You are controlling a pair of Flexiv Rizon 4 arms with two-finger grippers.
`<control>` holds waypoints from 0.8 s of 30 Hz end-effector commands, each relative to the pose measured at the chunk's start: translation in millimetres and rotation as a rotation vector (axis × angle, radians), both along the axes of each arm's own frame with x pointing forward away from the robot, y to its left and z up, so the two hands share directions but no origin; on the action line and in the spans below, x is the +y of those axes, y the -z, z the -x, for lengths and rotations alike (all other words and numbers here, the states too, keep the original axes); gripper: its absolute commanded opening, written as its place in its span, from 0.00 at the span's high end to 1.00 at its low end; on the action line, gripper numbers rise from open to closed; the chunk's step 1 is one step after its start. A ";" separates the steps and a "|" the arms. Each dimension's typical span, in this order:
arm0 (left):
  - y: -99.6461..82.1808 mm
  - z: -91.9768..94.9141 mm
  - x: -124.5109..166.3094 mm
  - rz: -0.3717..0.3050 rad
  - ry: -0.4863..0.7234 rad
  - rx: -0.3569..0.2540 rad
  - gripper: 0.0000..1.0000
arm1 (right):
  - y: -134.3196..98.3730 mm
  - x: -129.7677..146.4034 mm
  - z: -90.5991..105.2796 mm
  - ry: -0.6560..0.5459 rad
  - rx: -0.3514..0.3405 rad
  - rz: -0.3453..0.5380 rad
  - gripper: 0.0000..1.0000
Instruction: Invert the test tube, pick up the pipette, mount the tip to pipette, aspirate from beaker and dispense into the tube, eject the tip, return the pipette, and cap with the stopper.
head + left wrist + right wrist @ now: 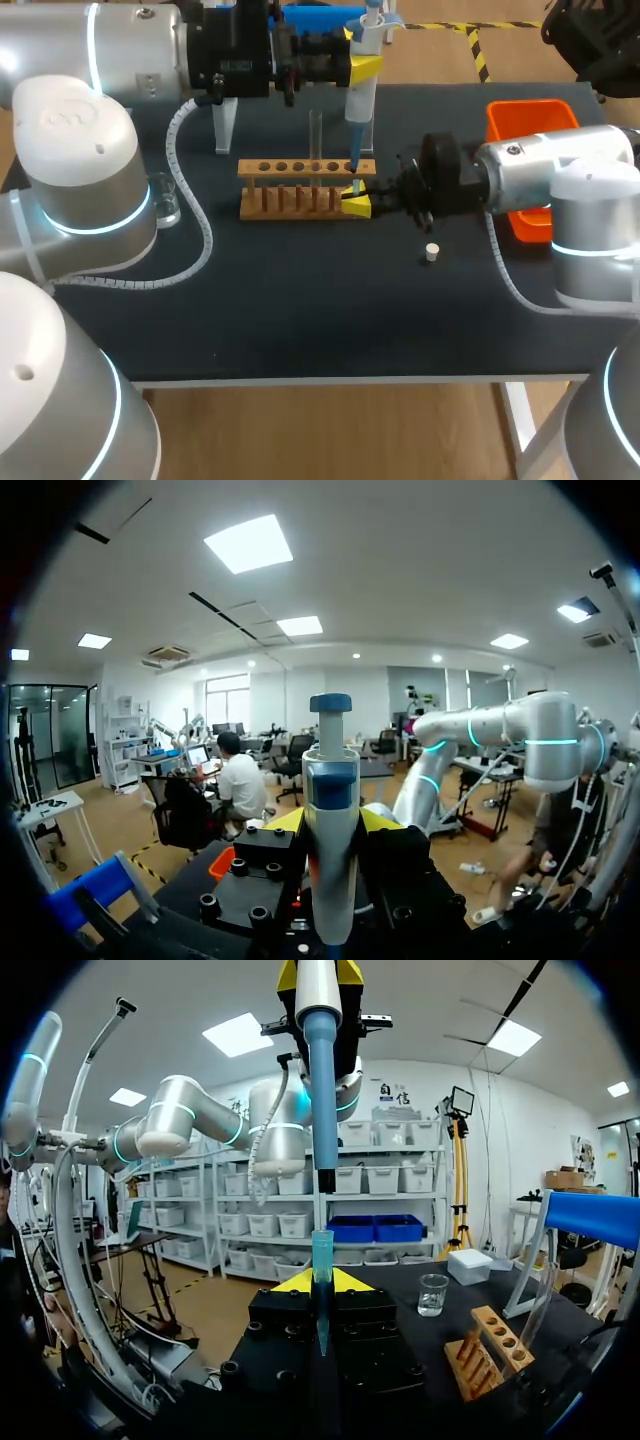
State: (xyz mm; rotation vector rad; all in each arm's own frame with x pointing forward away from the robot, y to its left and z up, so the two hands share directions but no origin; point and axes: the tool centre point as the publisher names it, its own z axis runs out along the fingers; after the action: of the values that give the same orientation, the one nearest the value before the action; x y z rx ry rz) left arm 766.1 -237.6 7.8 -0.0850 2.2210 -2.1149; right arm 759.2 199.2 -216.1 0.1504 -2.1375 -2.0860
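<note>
Both my grippers are clamped: my left gripper holds the pipette upright above the right end of the rack, near the back edge of the table; my right gripper grips the tip upright just under the pipette's nozzle, a small gap between them. The stopper lies toward the right edge, the beaker by the left

White-and-blue pipette upright in left gripper, nozzle just above blue tip (a gap between them) upright in right gripper, clear test tube standing in wooden rack, glass beaker well left, white stopper on table.
</note>
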 end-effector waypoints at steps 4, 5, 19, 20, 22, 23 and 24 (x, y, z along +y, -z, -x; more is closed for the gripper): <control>0.1 0.8 1.1 0.001 0.000 0.000 1.00 | -1.9 2.6 1.1 0.001 0.001 0.003 1.00; 0.1 0.8 1.1 0.001 0.000 0.000 1.00 | -2.2 2.8 1.1 0.001 0.001 0.002 1.00; 0.1 0.8 1.1 0.001 0.000 0.000 1.00 | -6.9 4.9 0.7 -0.001 -0.003 -0.005 1.00; 0.1 0.8 1.1 0.001 0.000 0.000 1.00 | -7.1 4.9 0.6 -0.001 -0.003 -0.005 1.00; 0.1 0.8 1.1 0.001 0.000 0.000 1.00 | -7.6 4.9 0.4 0.000 -0.001 -0.006 1.00; 0.1 0.8 1.1 0.001 0.000 0.000 1.00 | -7.7 5.0 0.4 0.000 0.000 -0.006 1.00; 0.1 0.8 1.1 0.001 0.000 0.000 1.00 | -8.0 5.1 0.4 0.000 0.000 -0.006 1.00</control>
State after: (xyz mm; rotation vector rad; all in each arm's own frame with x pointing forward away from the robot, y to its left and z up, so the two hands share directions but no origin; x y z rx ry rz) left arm 766.1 -237.6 7.8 -0.0851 2.2209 -2.1149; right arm 759.6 203.2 -209.2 0.1552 -2.1262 -2.0929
